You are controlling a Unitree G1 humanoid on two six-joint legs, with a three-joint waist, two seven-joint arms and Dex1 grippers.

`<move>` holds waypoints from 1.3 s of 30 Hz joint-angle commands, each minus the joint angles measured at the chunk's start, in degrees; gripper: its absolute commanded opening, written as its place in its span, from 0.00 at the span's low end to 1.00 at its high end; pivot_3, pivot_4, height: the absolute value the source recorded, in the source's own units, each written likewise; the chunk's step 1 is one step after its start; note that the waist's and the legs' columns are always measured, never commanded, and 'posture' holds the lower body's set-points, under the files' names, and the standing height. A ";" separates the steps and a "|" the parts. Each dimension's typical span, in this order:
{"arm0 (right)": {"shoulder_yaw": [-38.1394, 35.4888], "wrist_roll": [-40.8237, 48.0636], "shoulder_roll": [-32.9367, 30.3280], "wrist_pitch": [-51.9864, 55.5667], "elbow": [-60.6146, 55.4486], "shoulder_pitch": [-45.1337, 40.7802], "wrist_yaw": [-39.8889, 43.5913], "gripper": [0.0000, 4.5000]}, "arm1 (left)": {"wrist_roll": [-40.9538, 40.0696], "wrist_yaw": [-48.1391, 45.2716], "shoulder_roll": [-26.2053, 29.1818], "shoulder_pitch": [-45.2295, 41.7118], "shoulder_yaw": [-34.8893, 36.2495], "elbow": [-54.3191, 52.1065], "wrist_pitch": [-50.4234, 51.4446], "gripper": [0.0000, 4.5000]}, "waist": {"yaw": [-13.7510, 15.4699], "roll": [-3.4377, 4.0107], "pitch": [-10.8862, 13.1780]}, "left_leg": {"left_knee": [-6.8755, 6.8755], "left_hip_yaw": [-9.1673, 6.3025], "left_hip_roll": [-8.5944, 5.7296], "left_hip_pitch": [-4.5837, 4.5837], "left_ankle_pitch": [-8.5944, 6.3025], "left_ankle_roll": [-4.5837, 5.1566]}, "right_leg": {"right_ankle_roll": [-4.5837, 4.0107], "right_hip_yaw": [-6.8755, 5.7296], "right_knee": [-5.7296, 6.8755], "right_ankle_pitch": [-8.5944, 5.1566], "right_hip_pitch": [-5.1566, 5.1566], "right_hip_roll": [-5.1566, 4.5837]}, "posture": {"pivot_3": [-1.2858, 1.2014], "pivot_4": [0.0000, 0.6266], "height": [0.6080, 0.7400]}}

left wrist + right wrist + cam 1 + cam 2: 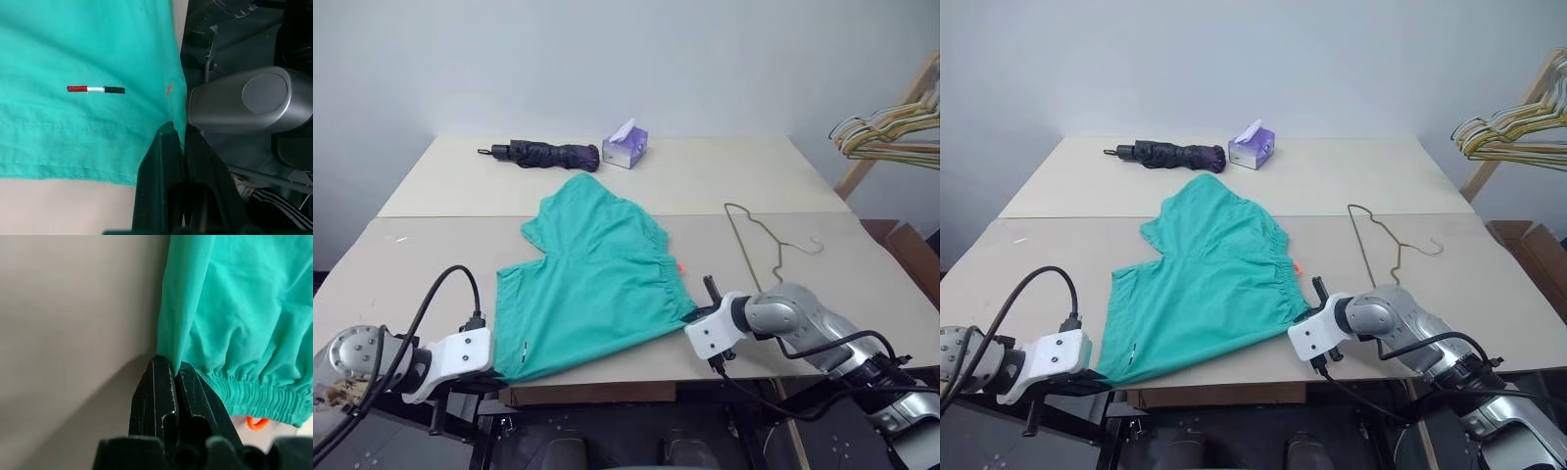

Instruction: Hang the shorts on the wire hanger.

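Pinching the shorts [592, 284] at the lower left of the frame, the left pincer [178, 139] is closed on a hem corner at the counter's [431, 264] near edge. At lower centre-right the right pincer [175, 368] is clamped on a fold of cloth beside the elastic waistband. Right of the shorts, apart, lies the hanger [759, 240]. Farther back rest an umbrella [543, 153] and tissue box [626, 146].
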 commanded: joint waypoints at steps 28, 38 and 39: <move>-31.00 21.45 18.34 60.10 32.63 -21.53 -23.97 1.00 | -21.85 8.71 -17.19 -25.61 4.86 -3.93 9.34 0.99 | -0.48 0.00 -0.03 | 0.03 -0.01 0.01 -0.11 -0.01 0.01 | -0.02 0.05 0.00 0.04 -0.05 0.05 | 0.54 0.00 1.00; -31.77 22.48 19.78 53.65 49.87 -24.74 -27.68 1.00 | -29.58 12.41 -19.46 -29.11 6.09 -7.16 13.90 0.99 | -1.79 0.04 -0.06 | 0.04 -0.05 0.00 -0.01 0.00 0.01 | 0.00 0.10 0.01 0.05 0.05 0.07 | 0.55 0.00 1.00; -31.80 22.83 19.70 53.69 50.51 -24.92 -27.11 1.00 | -29.63 12.44 -19.42 -29.10 6.08 -7.21 13.92 0.99 | -1.87 0.04 -0.06 | 0.04 -0.05 0.00 0.00 0.00 0.01 | -0.01 0.10 0.01 0.05 0.06 0.07 | 0.55 0.00 1.00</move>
